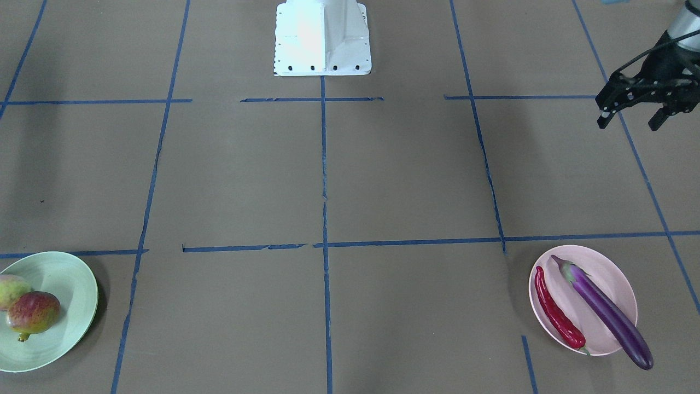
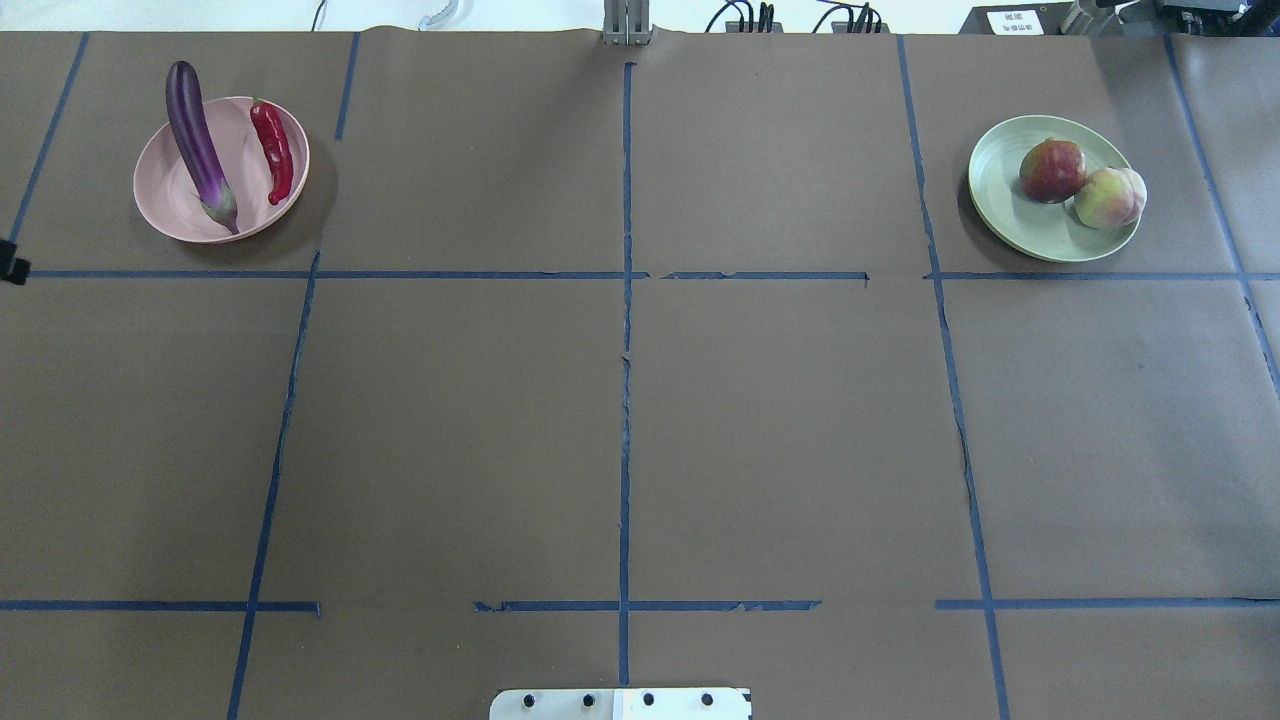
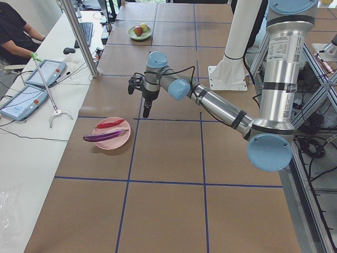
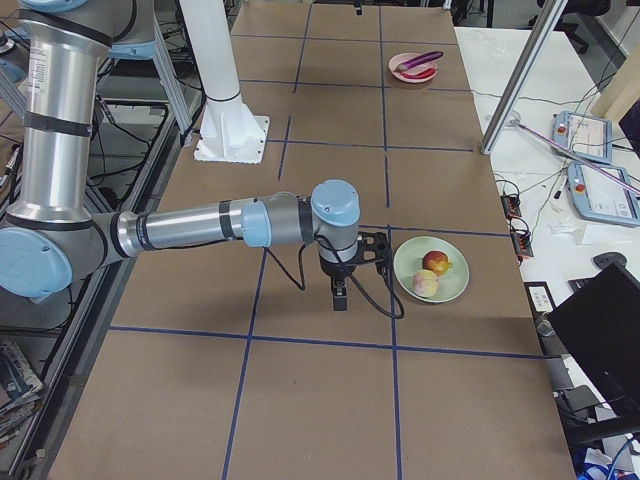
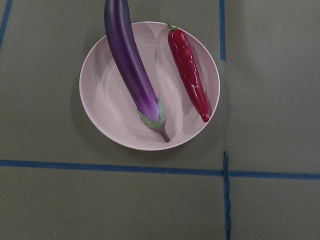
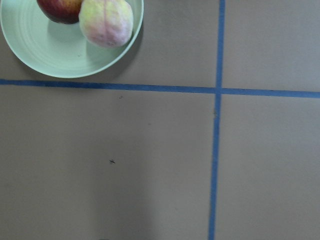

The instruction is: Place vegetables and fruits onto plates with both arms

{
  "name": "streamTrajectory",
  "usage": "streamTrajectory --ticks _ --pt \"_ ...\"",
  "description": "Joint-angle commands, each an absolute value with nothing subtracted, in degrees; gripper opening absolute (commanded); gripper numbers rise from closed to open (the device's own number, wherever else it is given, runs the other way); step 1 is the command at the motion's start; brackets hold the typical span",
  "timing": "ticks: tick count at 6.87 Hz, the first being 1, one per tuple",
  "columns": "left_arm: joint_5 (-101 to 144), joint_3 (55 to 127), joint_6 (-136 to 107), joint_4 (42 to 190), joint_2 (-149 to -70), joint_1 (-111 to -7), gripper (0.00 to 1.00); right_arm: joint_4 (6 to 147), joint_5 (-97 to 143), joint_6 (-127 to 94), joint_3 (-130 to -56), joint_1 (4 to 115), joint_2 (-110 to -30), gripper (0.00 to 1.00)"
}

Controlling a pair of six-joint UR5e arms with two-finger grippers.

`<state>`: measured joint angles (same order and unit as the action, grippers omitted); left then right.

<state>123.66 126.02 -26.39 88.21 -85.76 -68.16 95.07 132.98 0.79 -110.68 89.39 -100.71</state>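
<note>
The purple eggplant and the red chili lie side by side on the pink plate; the eggplant's tip sticks out over the rim. They also fill the left wrist view: eggplant, chili, plate. The pomegranate and the peach sit on the green plate. My left gripper is open and empty, in the air back from the pink plate. My right gripper hangs beside the green plate; it is open.
The white base block stands at the robot's side of the table. Blue tape lines grid the brown table. A side bench with tablets and a seated operator runs along the far edge.
</note>
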Motion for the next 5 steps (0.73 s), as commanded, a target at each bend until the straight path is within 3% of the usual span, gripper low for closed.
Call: streamTrajectory --ticks 1,4,5 --pt "134.3 130.9 -6.4 83.8 -74.2 -77.0 1.00 104.0 133.0 13.5 -110.7 94.0 -101.5 1.00" --pt "138.6 122.8 6.4 83.5 -72.2 -86.9 1.00 104.2 134.5 13.4 -111.6 94.0 -104.5 1.00" --pt "138.6 116.1 12.7 83.8 -72.9 -91.4 1.00 103.8 135.7 13.5 -113.3 94.0 -106.3 1.00"
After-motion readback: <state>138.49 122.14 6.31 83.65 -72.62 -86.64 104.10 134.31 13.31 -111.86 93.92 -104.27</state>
